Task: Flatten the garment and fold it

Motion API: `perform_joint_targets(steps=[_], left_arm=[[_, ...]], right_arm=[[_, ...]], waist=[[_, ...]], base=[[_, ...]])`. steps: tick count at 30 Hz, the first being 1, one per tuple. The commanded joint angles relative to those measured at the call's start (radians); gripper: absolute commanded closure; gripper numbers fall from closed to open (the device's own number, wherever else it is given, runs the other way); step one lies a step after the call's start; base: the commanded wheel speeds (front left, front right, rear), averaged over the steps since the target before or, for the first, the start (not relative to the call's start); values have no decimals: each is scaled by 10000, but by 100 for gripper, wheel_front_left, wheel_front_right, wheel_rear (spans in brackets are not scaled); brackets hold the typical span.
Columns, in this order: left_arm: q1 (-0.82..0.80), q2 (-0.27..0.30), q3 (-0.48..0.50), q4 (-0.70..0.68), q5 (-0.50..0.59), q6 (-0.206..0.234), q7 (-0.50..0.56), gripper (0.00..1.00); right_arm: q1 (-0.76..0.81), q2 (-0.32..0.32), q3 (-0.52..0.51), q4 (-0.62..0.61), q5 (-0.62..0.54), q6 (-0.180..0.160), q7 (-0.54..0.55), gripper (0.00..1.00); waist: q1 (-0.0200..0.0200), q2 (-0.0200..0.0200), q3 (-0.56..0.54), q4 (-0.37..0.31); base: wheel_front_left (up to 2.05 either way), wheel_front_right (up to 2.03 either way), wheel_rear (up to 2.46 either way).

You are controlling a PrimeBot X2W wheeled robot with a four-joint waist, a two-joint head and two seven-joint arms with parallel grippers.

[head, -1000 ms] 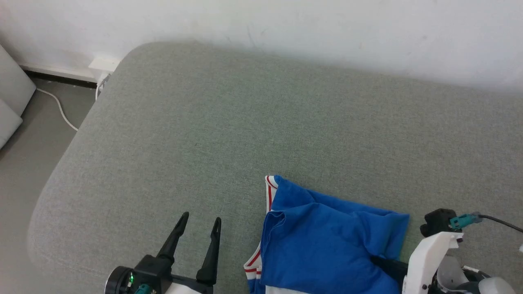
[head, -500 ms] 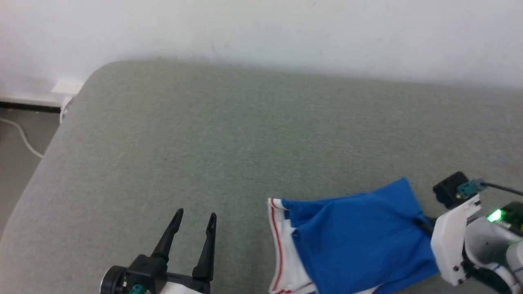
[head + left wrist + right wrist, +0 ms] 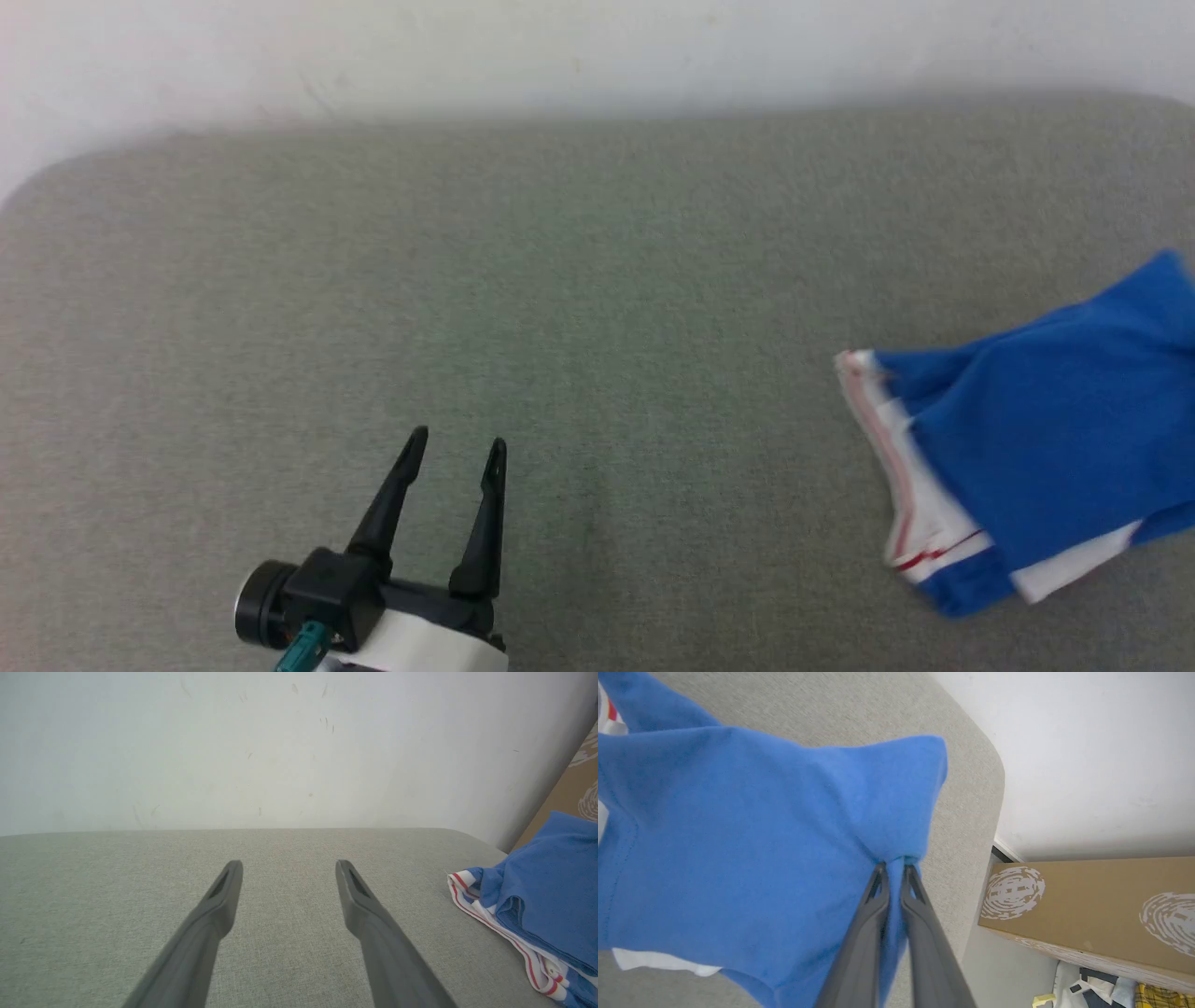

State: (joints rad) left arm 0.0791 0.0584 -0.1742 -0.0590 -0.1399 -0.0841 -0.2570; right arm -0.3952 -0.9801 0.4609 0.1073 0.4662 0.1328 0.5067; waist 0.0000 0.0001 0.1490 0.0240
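Observation:
The garment (image 3: pixel 1046 429), a bright blue jersey with white and red-striped trim, lies bunched at the right edge of the head view on the grey cushion (image 3: pixel 579 308). It also shows at the right of the left wrist view, garment (image 3: pixel 542 896). In the right wrist view my right gripper (image 3: pixel 894 865) is shut on a pinch of the blue garment (image 3: pixel 761 826), which hangs lifted from the fingertips. My left gripper (image 3: pixel 457 446) stands open over bare cushion at the lower left, well to the left of the jersey, nothing between its fingers (image 3: pixel 219 896).
A white wall (image 3: pixel 560 47) runs behind the cushion. Past the cushion's right end stands a brown cardboard box (image 3: pixel 1092 905) with white prints, with floor and some clutter (image 3: pixel 1106 989) below it. Bare cushion stretches between the left gripper and the jersey.
The right gripper closed on the jersey's blue fabric and pulled it up and to the right. The head camera has turned, shifting the whole scene. The left gripper stays open.

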Motion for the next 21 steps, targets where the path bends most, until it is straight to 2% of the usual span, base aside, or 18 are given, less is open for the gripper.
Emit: perform_joint_targets(steps=[1,4,8,15,21], left_arm=[[-202,-41,-34,-100,-40,8,-47,0],[-431,-50,-104,-188,9,-15,-47,0],[-654,-55,-160,-275,99,-64,-47,0],[-932,-60,-168,-515,233,-139,-47,0],[-992,-65,-134,-576,281,-163,-47,0]], right_arm=[[-200,-219,-39,261,-82,-21,-249,100],[-357,-823,-199,1097,-268,-21,-989,100],[-483,-1204,-661,2488,-489,-21,-2043,100],[-520,-1099,-2002,4614,-1022,-21,-3342,100],[-484,-729,-2869,5610,-1587,-21,-3903,100]], waist=[[0,-1,1031,-553],[0,-1,1561,-590],[0,-1,2160,-526],[0,-1,2867,-315],[0,-1,3064,-229]], base=[[0,0,0],[0,0,0],[0,0,0],[0,0,0],[0,0,0]])
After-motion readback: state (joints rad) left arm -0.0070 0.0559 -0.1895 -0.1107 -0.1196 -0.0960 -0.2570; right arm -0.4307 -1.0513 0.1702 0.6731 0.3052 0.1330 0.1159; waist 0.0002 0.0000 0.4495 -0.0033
